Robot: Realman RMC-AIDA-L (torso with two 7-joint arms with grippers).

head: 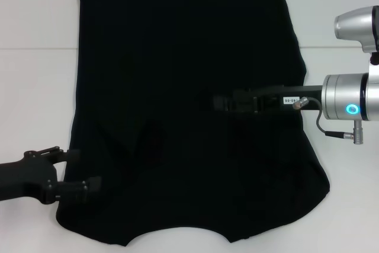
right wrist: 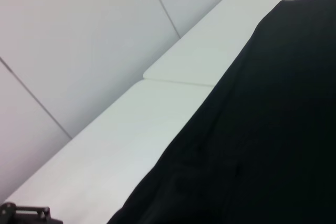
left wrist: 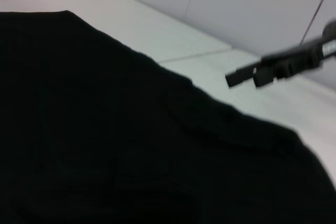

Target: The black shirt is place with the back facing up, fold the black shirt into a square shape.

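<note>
The black shirt (head: 177, 45) lies spread flat on the white table (head: 35, 87) and fills most of the head view. It is narrower at the far end and wider at the near end. My left gripper (head: 82, 170) is at the shirt's near left edge, low over the table, with its open fingertips both inside that edge. My right gripper (head: 208, 101) reaches in from the right and hovers over the middle of the shirt. The left wrist view shows the shirt (left wrist: 105, 145) with the right gripper (left wrist: 247, 76) above its far side. The shirt (right wrist: 273, 129) also fills roughly the right half of the right wrist view.
White table surface shows to the left and right of the shirt, with a seam (head: 35, 50) running across it. Pale wall panels (right wrist: 79, 51) stand beyond the table. The right arm's silver wrist (head: 349, 99) hangs over the table to the right of the shirt.
</note>
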